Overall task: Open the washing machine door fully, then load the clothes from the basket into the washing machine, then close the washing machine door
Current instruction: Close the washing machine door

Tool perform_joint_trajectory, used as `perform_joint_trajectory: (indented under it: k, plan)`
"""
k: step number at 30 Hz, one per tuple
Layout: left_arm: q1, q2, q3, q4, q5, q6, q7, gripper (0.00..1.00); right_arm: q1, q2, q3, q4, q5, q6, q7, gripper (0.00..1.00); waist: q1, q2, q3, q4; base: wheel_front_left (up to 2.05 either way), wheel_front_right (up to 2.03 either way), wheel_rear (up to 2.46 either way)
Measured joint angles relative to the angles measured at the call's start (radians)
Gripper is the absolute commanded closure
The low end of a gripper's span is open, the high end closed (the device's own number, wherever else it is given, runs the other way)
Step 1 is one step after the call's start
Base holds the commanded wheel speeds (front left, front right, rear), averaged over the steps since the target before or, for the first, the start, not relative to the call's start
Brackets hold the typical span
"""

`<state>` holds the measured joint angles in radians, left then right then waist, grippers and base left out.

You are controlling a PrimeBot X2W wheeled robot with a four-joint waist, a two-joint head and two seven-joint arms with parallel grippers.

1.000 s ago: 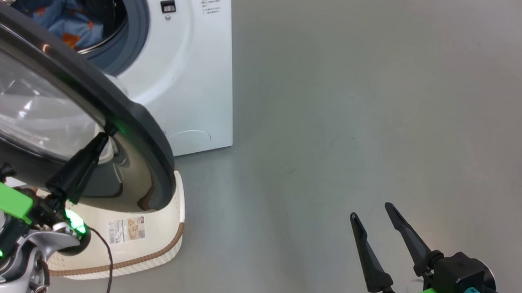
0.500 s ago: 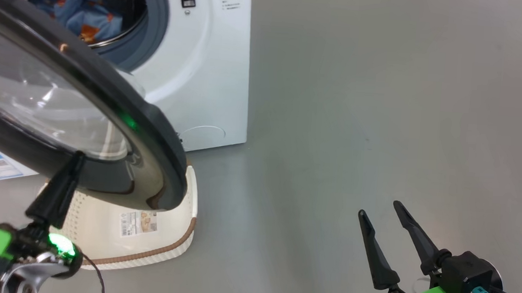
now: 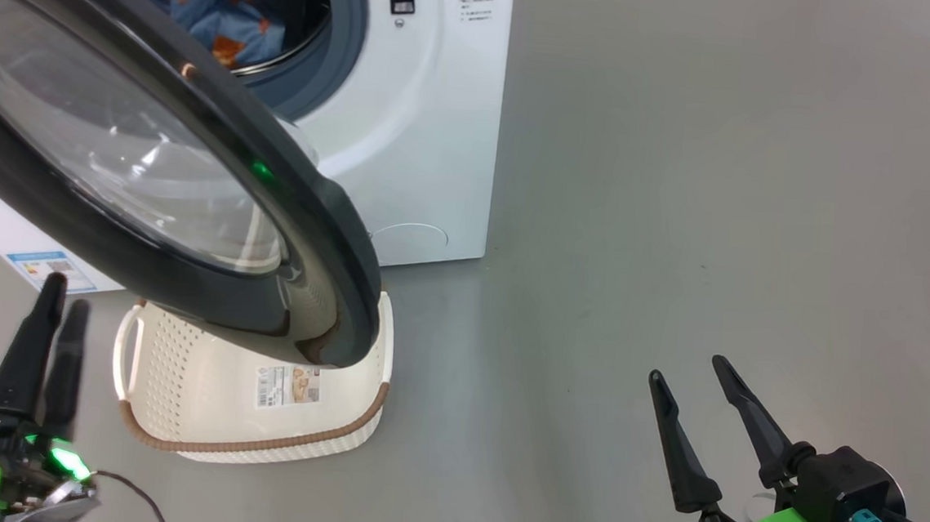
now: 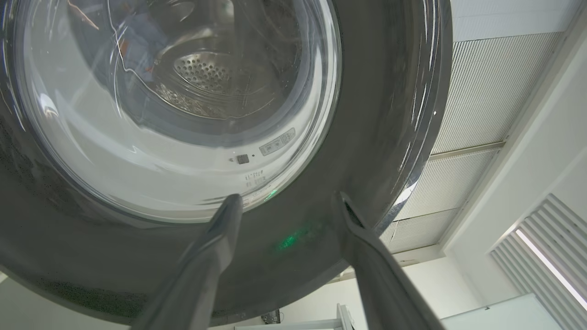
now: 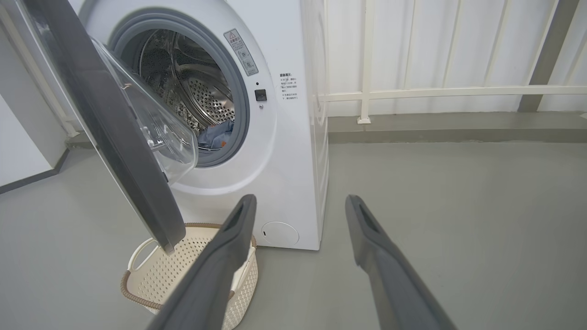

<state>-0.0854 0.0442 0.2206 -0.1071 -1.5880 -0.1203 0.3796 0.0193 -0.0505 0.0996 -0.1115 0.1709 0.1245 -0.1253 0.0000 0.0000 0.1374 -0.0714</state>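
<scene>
Grey floor (image 3: pixel 683 186) carries the washing machine (image 3: pixel 433 128); its stiff, glossy door (image 3: pixel 153 149), half-open above the basket (image 3: pixel 179 372), probably wants a push on the black ring (image 3: pixel 43 207) from the left gripper (image 3: pixel 67 292), spread empty like the right gripper (image 3: pixel 687 367).

The large round washing machine door (image 3: pixel 137 156) with glossy black ring and bulging clear glass runs off the head view's top and left edges and covers the far part of the small cream-white perforated plastic basket (image 3: pixel 179 372). The light blue printed clothes (image 3: pixel 220 19) inside are half hidden behind that door; how many lie there cannot be told. The basket's paper label (image 3: pixel 288 385) and the small lettering (image 3: pixel 475 0) on the big white boxy washing machine (image 3: pixel 433 128) are too small to read
</scene>
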Motion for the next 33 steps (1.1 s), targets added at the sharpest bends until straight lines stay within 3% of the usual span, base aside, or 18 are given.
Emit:
perform_joint_trajectory:
  k: [6,7,10,15,19,24,33]
  plan:
    - [0.025,0.001,-0.025,-0.045,0.312,0.000,-0.212,0.00,0.001,0.000,-0.012,-0.001,0.000,0.000,0.000,0.00,0.0000,0.0000,-0.006,0.013,0.00,0.00,0.00]
    - [0.025,0.001,-0.025,-0.045,0.312,0.000,-0.212,0.00,0.001,0.000,-0.012,-0.001,0.000,0.000,0.000,0.00,0.0000,0.0000,-0.006,0.013,0.00,0.00,0.00]
    - [0.044,0.016,-0.061,-0.059,0.535,0.004,-0.305,0.00,0.005,0.000,-0.015,-0.001,0.000,0.000,0.002,0.00,0.0000,0.0000,-0.017,0.017,0.00,0.00,0.00]
    - [0.104,0.064,-0.145,-0.086,0.902,0.075,-0.415,0.00,0.015,0.000,-0.022,-0.005,0.000,0.000,0.011,0.00,0.0000,0.0000,-0.043,0.025,0.00,0.00,0.00]
    - [0.155,0.089,-0.214,-0.080,1.108,0.134,-0.458,0.00,0.049,0.001,-0.031,-0.008,-0.003,0.000,0.022,0.00,0.0000,0.0000,-0.065,0.034,0.00,0.00,0.00]
    - [0.205,0.107,-0.273,-0.037,1.244,0.174,-0.475,0.00,0.075,0.002,-0.043,-0.012,-0.014,0.000,0.037,0.00,0.0000,0.0000,-0.101,0.043,0.00,0.00,0.00]
    - [0.230,0.113,-0.310,0.004,1.308,0.213,-0.496,0.00,0.107,0.003,-0.046,-0.025,-0.022,0.000,0.055,0.00,0.0000,0.0000,-0.148,0.058,0.00,0.00,0.00]
